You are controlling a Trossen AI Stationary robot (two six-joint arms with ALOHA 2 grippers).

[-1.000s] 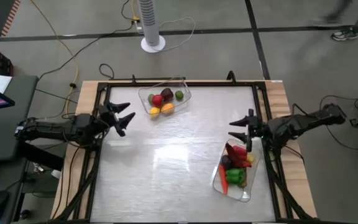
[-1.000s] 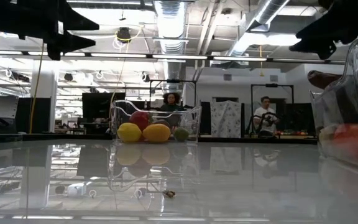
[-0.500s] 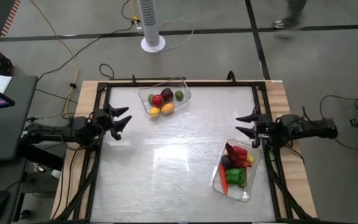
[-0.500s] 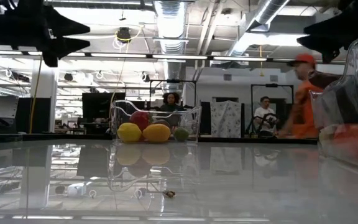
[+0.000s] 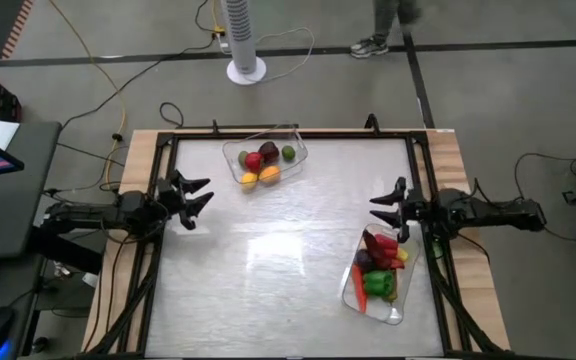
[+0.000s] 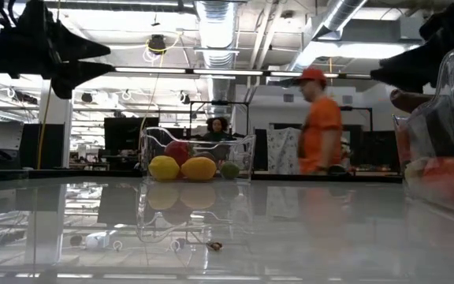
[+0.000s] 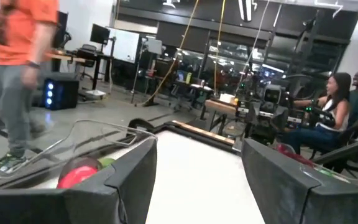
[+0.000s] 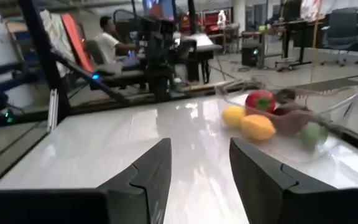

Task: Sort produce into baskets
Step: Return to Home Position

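Observation:
A clear tub (image 5: 265, 160) at the table's far middle holds red, dark purple, green, yellow and orange round produce; it also shows in the low view (image 6: 198, 158) and the right wrist view (image 8: 278, 118). A second clear tub (image 5: 379, 275) near the right edge holds red and green peppers, a carrot and dark pieces. My left gripper (image 5: 196, 197) is open and empty over the table's left edge, above the surface. My right gripper (image 5: 386, 208) is open and empty over the right side, just beyond the second tub's far end.
A black frame rail (image 5: 288, 136) runs round the tabletop. The middle of the white tabletop (image 5: 268, 260) is bare. A person in an orange shirt (image 6: 319, 122) walks in the room behind the table. A white fan stand (image 5: 245, 40) is on the floor beyond.
My right gripper drew back toward the table's right edge, then came a little way in again, staying open. My left gripper sank slightly and closed partway. A person in orange walked across the room behind the table.

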